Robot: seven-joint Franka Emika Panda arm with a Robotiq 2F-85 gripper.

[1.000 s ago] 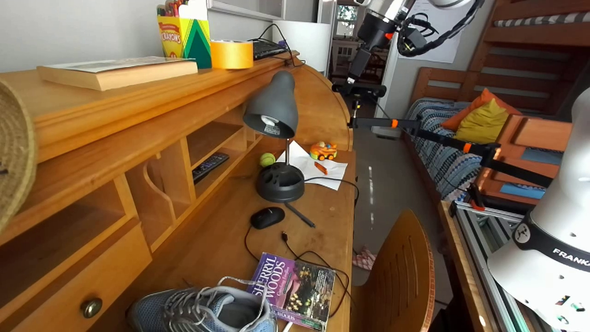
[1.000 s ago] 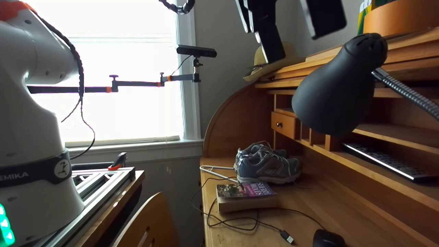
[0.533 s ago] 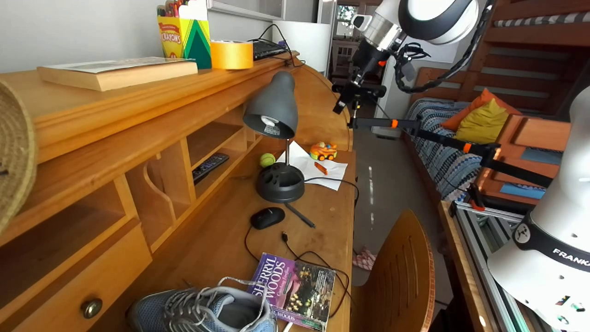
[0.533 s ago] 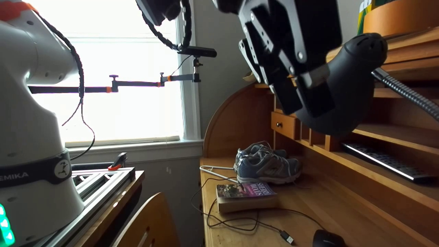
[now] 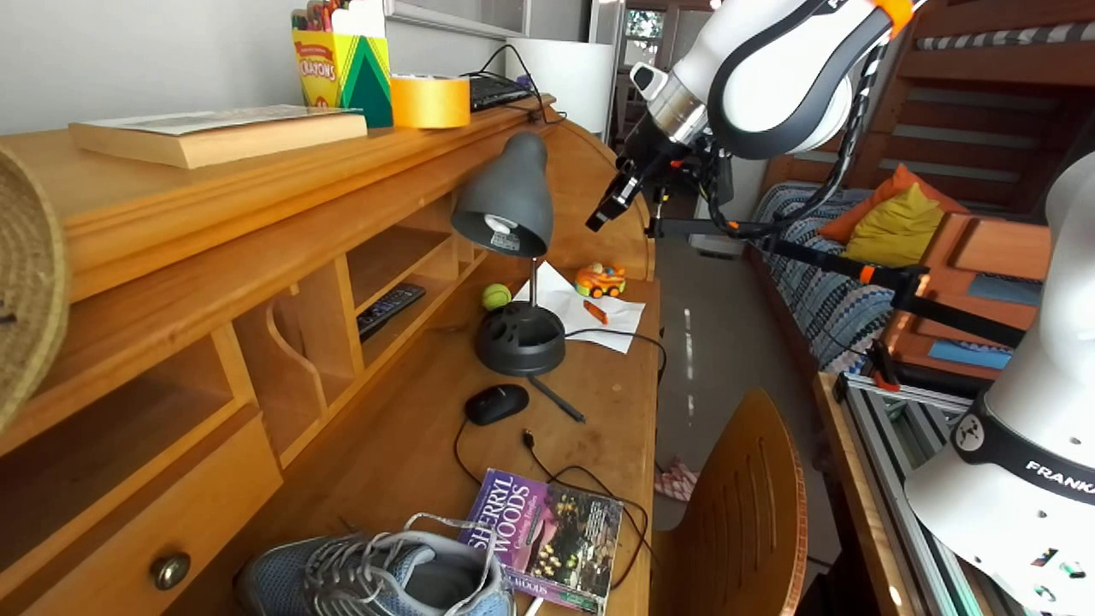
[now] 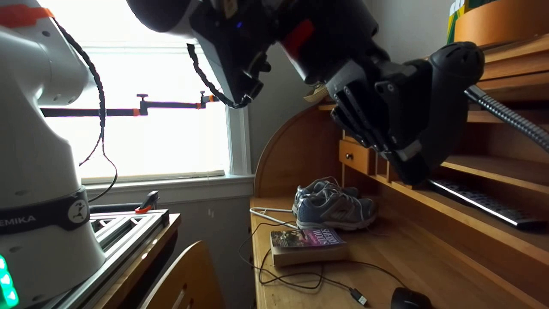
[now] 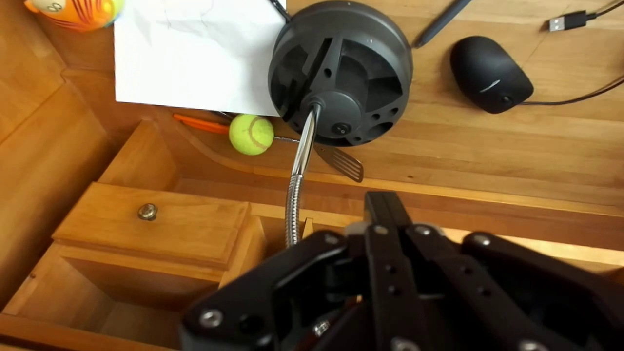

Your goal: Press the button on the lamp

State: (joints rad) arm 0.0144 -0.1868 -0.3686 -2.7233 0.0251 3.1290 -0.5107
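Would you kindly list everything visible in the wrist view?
Desk: one, brown, throughout
Lamp: one, dark grey, on the desk
Switch: one, black, on the lamp
Paper: one sheet, white, beside the lamp
Toy: one, mostly orange, top left
Ball: one, yellow-green, near the lamp
Spatula blade: one, brownish, beside the lamp
Thin stick: one, orange, by the ball
Pen-like stick: one, dark grey, top
Mouse: one, black, upper right
USB plug: one, black-silver, top right
Cables: three stretches, dark, top and right
Drawer: one, brown, lower left
Knob: one, metallic, on the drawer
Gripper: one, black, bottom, shut
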